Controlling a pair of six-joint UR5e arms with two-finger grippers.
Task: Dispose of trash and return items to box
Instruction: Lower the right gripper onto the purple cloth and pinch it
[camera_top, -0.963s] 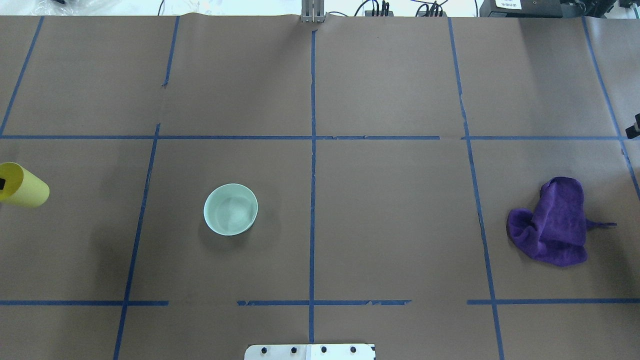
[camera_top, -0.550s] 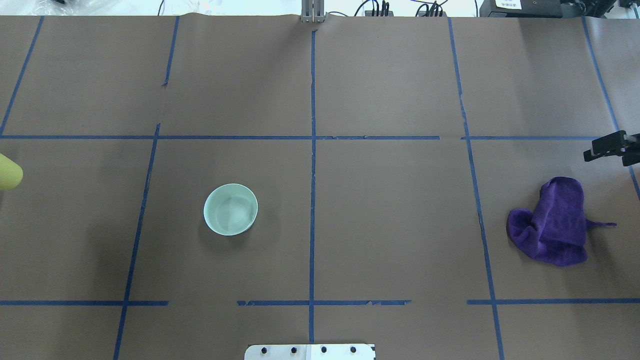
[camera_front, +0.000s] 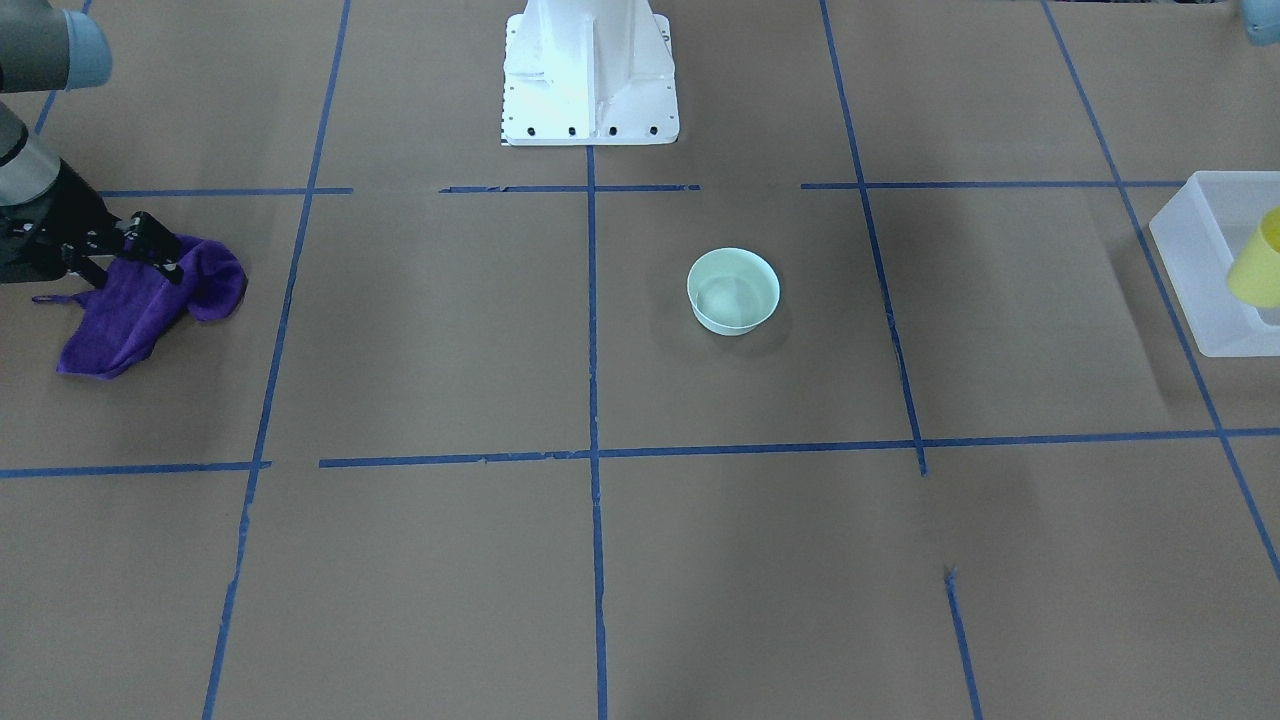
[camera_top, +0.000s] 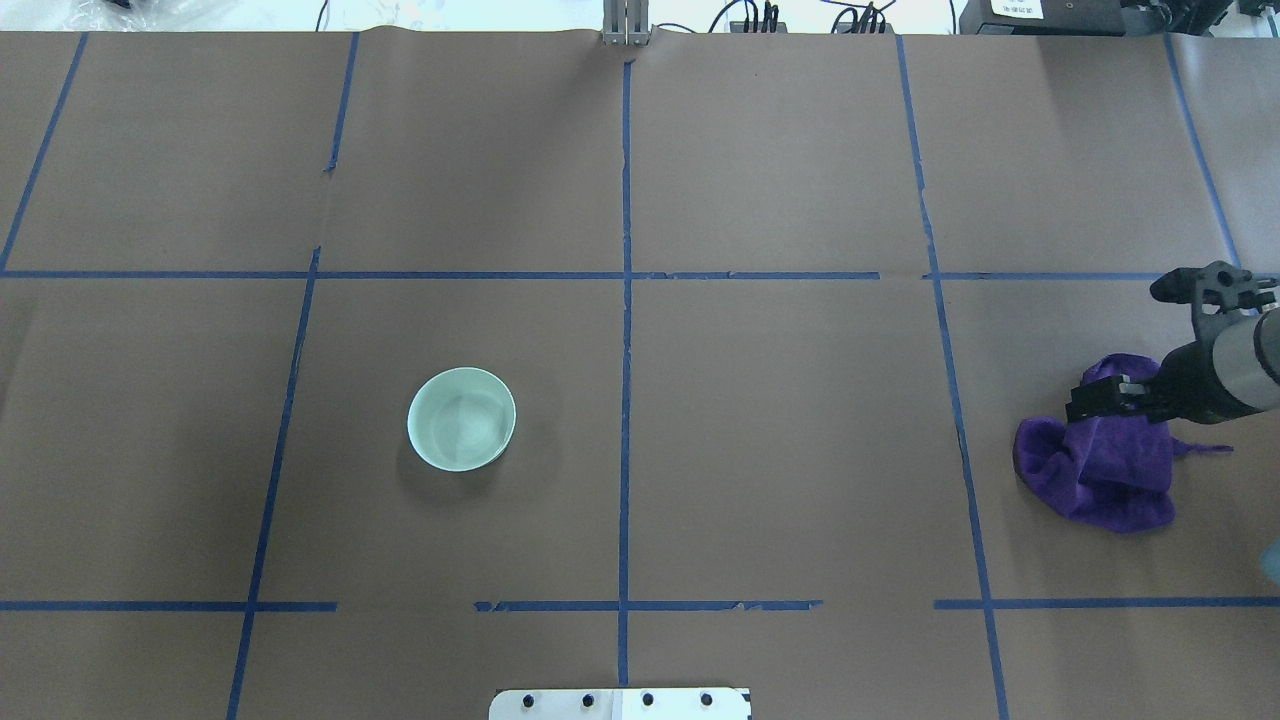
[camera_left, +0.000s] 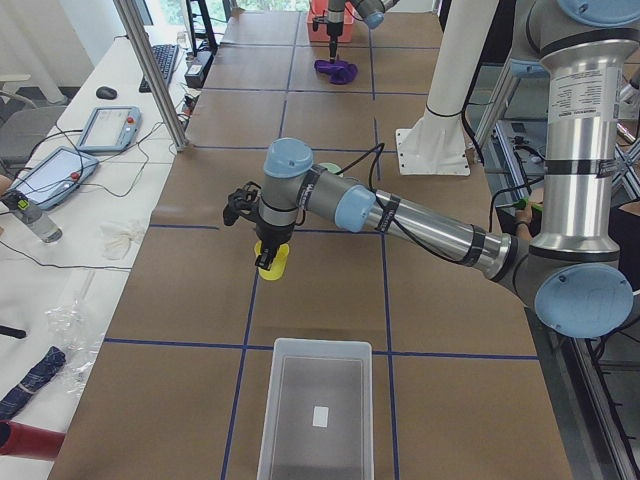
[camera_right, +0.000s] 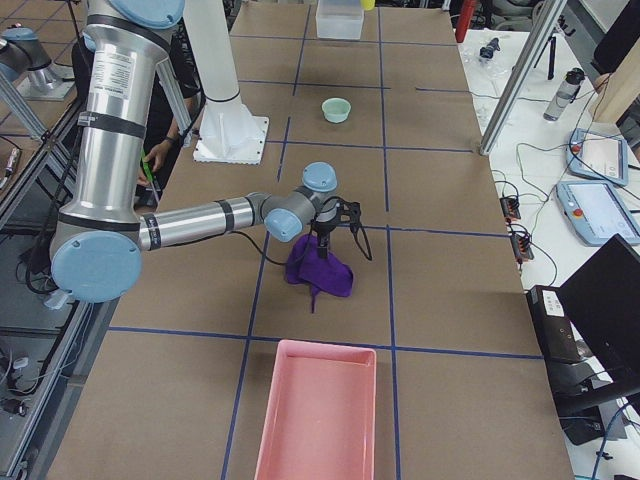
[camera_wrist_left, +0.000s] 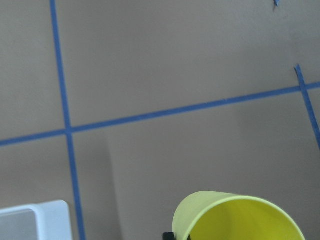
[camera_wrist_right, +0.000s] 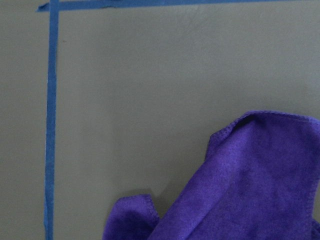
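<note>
Two arms are working at once. On the left-side view the left gripper (camera_left: 268, 256) is pinching the cup (camera_left: 271, 262) by its rim and holding it off the desk (camera_left: 330, 300). The left wrist view is showing a dark finger sliver against the rim at the bottom edge.

Cup is hanging mid-frame in the left-side view, short of the box (camera_left: 315, 420) at bottom centre. In the front view the cup is overlapping the box at the right edge, so I'm not trusting depth from that one.

Doing the step well, my take:
- going on until the cup is sitting over the box's open middle, not its near wall
- lowering below the rim before letting go; a light cup dropped from height is likely bouncing or tipping out
- keeping it upright on the way down

The right gripper (camera_top: 1100, 397) is sitting over the top fold of the cloth (camera_top: 1100, 470) at right of the overhead view. Its fingers are spread, but I'm not able to tell whether they're touching. I'm guessing it's better going for a raised fold than the flat hem, without snagging the paper cover. Bowl (camera_top: 461, 432) is sitting untouched, left of centre.

Writing:
- the white label (camera_left: 320, 415) on the box floor isn't resolving
- the tag (camera_top: 1015, 8) at top right of the overhead view is too small to read
- no brand is reading anywhere
</note>
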